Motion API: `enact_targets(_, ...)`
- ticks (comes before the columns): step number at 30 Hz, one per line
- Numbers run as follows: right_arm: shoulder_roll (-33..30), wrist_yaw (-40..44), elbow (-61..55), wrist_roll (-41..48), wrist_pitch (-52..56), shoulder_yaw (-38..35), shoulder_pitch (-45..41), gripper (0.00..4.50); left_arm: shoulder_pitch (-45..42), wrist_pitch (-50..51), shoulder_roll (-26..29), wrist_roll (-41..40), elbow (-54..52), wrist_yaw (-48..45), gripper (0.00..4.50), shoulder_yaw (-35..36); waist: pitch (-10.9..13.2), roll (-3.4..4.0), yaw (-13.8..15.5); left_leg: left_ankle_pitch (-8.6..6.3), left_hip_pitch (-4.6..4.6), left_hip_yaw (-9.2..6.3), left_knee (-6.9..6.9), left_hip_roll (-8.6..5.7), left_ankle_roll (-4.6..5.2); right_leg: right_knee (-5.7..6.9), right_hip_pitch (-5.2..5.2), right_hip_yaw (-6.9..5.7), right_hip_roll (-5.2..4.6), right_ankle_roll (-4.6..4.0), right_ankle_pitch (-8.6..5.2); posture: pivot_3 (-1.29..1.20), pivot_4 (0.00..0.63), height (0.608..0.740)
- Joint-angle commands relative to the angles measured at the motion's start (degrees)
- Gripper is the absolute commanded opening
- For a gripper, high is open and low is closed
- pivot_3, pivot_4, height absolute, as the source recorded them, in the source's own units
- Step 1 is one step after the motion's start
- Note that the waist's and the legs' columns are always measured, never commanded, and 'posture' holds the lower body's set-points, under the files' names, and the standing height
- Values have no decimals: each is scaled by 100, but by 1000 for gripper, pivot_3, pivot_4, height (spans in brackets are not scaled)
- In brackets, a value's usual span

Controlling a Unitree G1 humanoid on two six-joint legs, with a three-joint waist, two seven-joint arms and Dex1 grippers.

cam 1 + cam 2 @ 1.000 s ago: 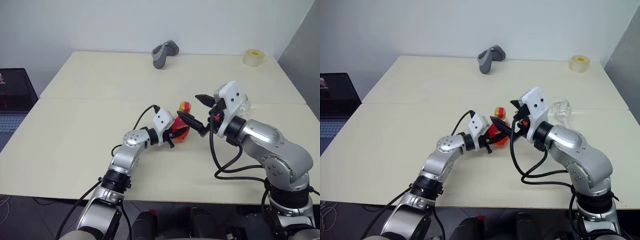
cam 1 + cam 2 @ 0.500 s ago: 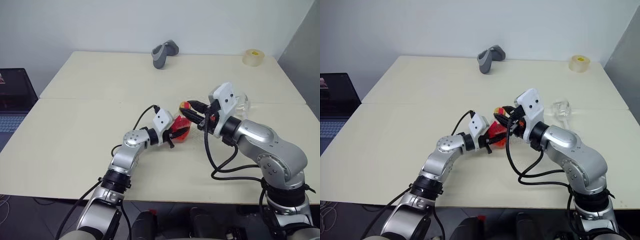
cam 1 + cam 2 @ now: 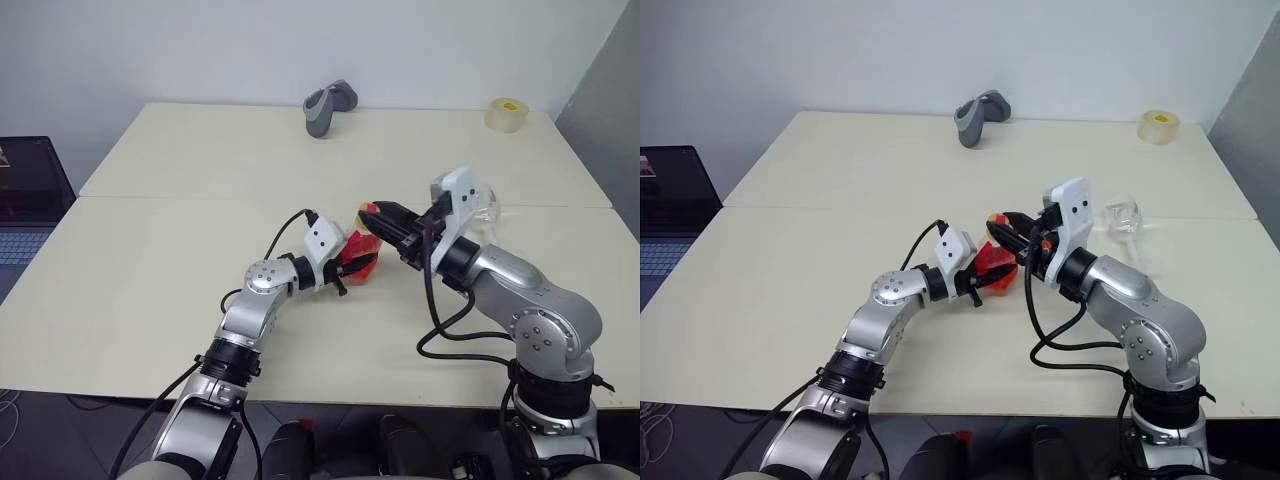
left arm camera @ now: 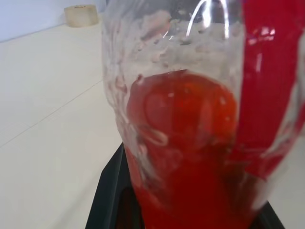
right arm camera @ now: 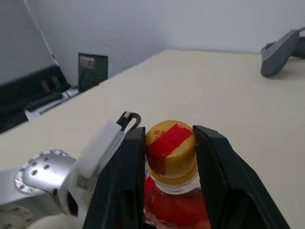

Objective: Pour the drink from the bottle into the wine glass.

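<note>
The bottle [image 3: 995,266] is held above the counter [image 3: 150,290], near its middle, its rounded base clamped in the left end effector [image 3: 350,266]. The yellow cap [image 5: 170,145] is pinched between the narrowed fingers of the right end effector [image 5: 170,148]. The cap should be unscrewed with the base kept steady, so the drink [image 4: 186,143] is not spilled. The wine glass [image 3: 1123,222] is seen just beyond.
</note>
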Motion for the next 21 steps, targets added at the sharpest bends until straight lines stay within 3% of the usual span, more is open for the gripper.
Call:
enact_targets(1, 1, -41, -245, 362, 82, -78, -25, 556, -40, -124, -50, -68, -220, 11, 1052, 34, 0, 0, -2, 0, -1, -1, 0, 0, 0, 0, 0, -2, 0, 0, 0, 0, 150, 740)
enact_targets(3, -105, -2, -308, 350, 46, -21, 5, 0, -34, -118, -53, -73, -234, 3, 1052, 38, 0, 0, -2, 0, 0, -1, 0, 0, 0, 0, 0, -1, 0, 0, 0, 0, 150, 740)
enact_targets(11, -416, 59, -352, -40, -457, 259, 5, 0, -48, -120, -45, -78, -224, 9, 1052, 59, 0, 0, -3, 0, 0, -1, 0, 0, 0, -1, 0, -2, 1, 0, 0, 0, 150, 740)
enact_targets(16, -528, 187, -362, -13, -645, 256, 6, 0, -49, -121, -41, -69, -220, 34, 1052, 70, 0, 0, -2, 0, -1, 0, 0, -1, 0, -1, 0, -1, 1, 1, 0, 0, 150, 740)
enact_targets(21, -1023, 658, -561, 368, -562, 119, 30, 0, -52, -121, -27, -77, -204, 53, 1052, 102, 0, 0, 0, 0, -1, -1, 0, -1, 0, -4, 0, -2, 1, 1, 0, 0, 150, 740)
